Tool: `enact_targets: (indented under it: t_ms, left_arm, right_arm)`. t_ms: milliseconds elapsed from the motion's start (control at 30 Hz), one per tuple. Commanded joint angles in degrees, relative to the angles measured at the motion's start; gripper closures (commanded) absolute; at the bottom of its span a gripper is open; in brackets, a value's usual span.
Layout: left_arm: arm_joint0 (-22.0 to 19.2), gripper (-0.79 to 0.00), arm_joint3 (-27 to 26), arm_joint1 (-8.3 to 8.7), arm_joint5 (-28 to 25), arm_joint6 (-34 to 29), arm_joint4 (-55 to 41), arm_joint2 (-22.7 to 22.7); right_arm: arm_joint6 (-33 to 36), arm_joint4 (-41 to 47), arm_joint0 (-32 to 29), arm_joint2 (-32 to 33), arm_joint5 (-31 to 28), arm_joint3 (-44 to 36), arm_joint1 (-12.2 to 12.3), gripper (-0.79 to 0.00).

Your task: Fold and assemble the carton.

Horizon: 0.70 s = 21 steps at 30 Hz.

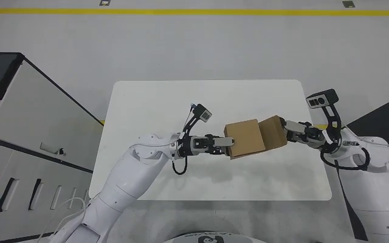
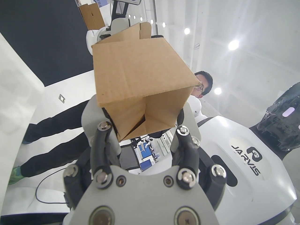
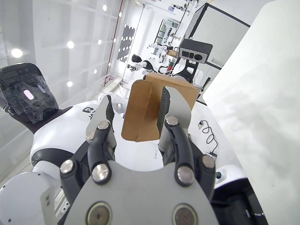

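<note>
The left gripper's (image 2: 144, 115) fingers (image 2: 90, 113) clamp the open end of a brown cardboard carton (image 2: 136, 71), one dark pad pressed to each side of its folded walls. Inside that end, the inner panels meet at a slanted seam. Seen from above, the left gripper (image 1: 226, 143) holds the carton (image 1: 246, 138) by the end nearer the left arm, with the box lying level and lengthwise between the two arms, lifted clear of the white table (image 1: 182, 103) and over its middle.

At the far end, the right gripper's (image 3: 138, 97) fingers (image 3: 178, 104) stand apart. One ribbed pad lies against the end flap (image 3: 140, 113), while the other finger hangs free with a gap beside the cardboard. The flap is creased down its middle and juts from the carton's body at an angle. In the top view the right gripper (image 1: 287, 129) sits at this flap (image 1: 272, 132), which tilts away from the main box toward the right arm. The table's rounded edge (image 3: 257, 71) runs beside the right gripper, apart from the carton.
</note>
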Motion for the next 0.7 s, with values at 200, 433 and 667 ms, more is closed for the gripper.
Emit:
enact_targets:
  t_ms: [200,433,667]
  left_arm:
    - [0.1,0.000,-0.4,0.01,0.0,-0.2,-0.1,0.1]
    - [0.4,0.000,-0.8,0.08,0.0,-0.2,0.1,0.0]
    - [0.6,0.000,-1.2,0.11,0.2,-0.2,0.2,0.1]
  right_arm:
    - [-0.3,-2.3,0.0,-0.3,0.3,-1.0,-0.1,-0.369]
    - [-0.4,-4.4,-0.1,-0.3,0.8,-1.8,0.0,-0.354]
    - [-0.6,-6.7,-0.3,0.0,1.3,-2.8,0.0,-0.336]
